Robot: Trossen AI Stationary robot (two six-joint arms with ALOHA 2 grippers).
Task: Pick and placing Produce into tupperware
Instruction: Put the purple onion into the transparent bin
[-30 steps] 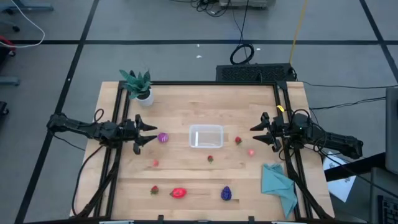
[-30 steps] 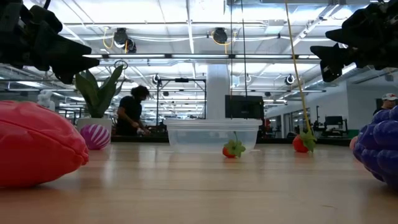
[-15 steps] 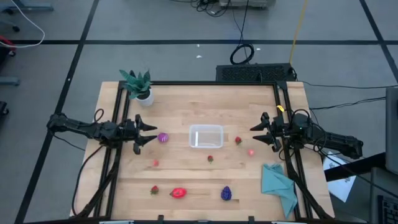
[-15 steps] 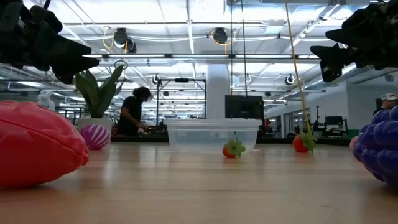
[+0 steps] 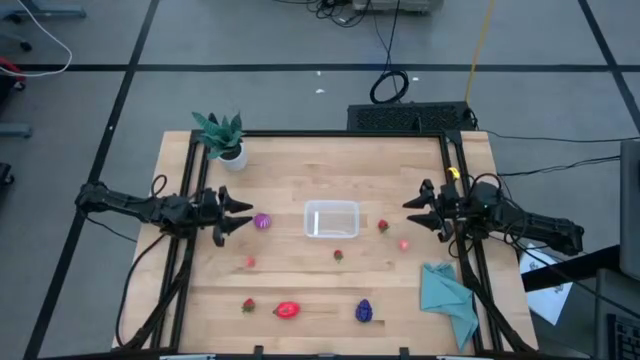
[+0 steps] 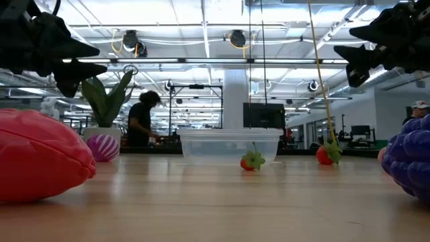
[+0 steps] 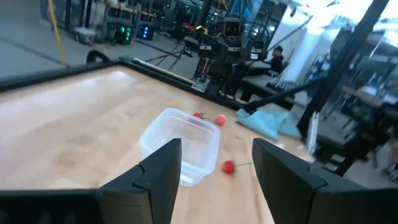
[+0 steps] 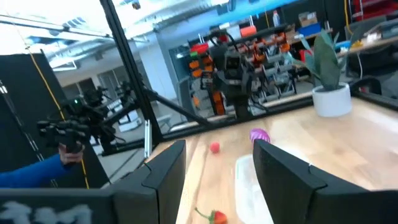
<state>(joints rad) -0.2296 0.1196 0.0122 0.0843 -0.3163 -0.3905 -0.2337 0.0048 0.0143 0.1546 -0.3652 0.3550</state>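
Observation:
The clear tupperware [image 5: 331, 220] stands at the table's middle; it also shows in the left wrist view [image 7: 180, 146]. Produce lies loose on the wood. A magenta ball [image 5: 262, 221] is left of the tupperware. Small strawberries lie right of it [image 5: 383, 226], in front of it [image 5: 338, 255] and near the front [image 5: 248, 305]. A bigger red piece [image 5: 287, 310] and a dark purple cluster [image 5: 364, 311] lie by the near edge. My left gripper [image 5: 235, 216] hovers open just left of the ball. My right gripper [image 5: 413, 214] hovers open right of the strawberries. Both are empty.
A green potted plant [image 5: 222, 138] stands at the far left corner. A teal cloth [image 5: 447, 300] lies at the near right corner. Black rails run along the table's left and right sides. A person [image 6: 141, 121] is in the room behind.
In the low view the right gripper has shifted slightly upward while staying above the table. The produce and the tupperware have not moved.

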